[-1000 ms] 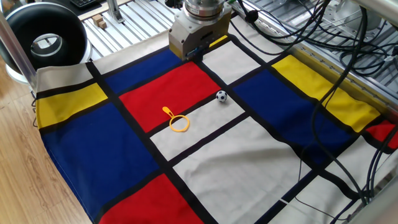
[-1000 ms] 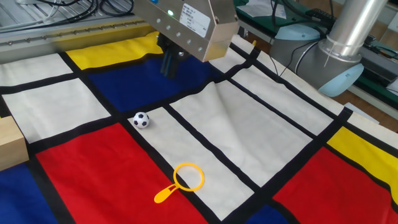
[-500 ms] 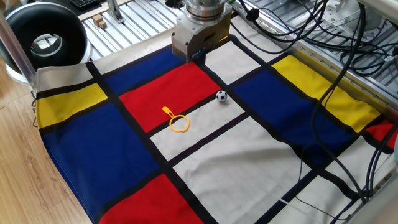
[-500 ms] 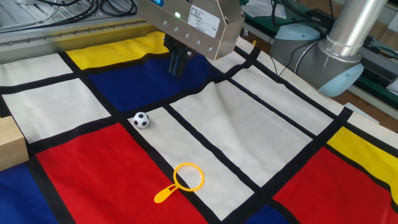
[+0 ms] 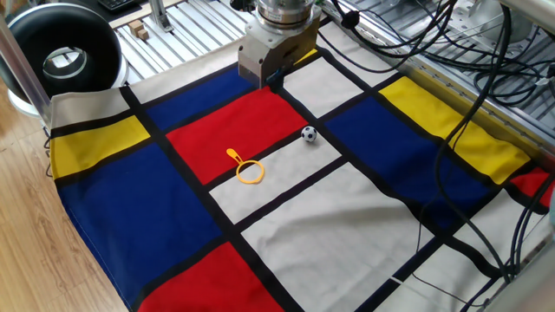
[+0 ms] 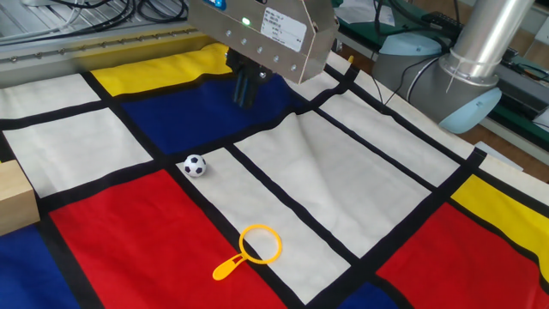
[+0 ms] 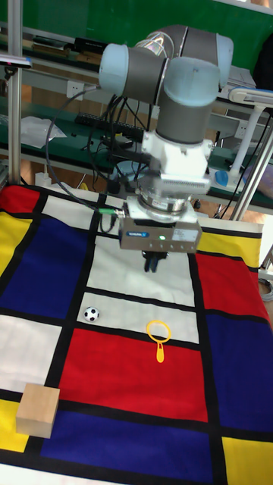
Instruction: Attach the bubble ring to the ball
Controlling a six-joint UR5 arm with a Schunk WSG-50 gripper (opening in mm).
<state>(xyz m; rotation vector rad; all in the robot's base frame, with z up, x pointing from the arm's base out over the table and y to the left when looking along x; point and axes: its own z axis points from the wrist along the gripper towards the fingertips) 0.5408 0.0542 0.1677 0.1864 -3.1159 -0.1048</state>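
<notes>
The bubble ring (image 5: 234,156) (image 6: 225,270) (image 7: 161,353), a yellow-orange hoop with a short handle, lies flat on the checked cloth where a red panel meets a white one. The ball (image 5: 309,134) (image 6: 195,166) (image 7: 92,314), black and white, rests on the cloth apart from the ring. My gripper (image 6: 246,96) (image 7: 154,265) hangs above the cloth beyond both, over a white panel, its dark fingers (image 6: 241,86) close together with nothing between them. In one fixed view the gripper's body (image 5: 276,48) hides the fingertips.
A tan wooden cube (image 6: 13,199) (image 7: 38,409) sits at the cloth's edge. A black round device (image 5: 61,52) stands off one corner. Cables (image 5: 486,130) trail over the cloth's far side. The arm's base (image 6: 472,77) stands beside the cloth.
The gripper shifted slightly sideways and turned a little a second ago, and is still moving. Ring and ball have not moved.
</notes>
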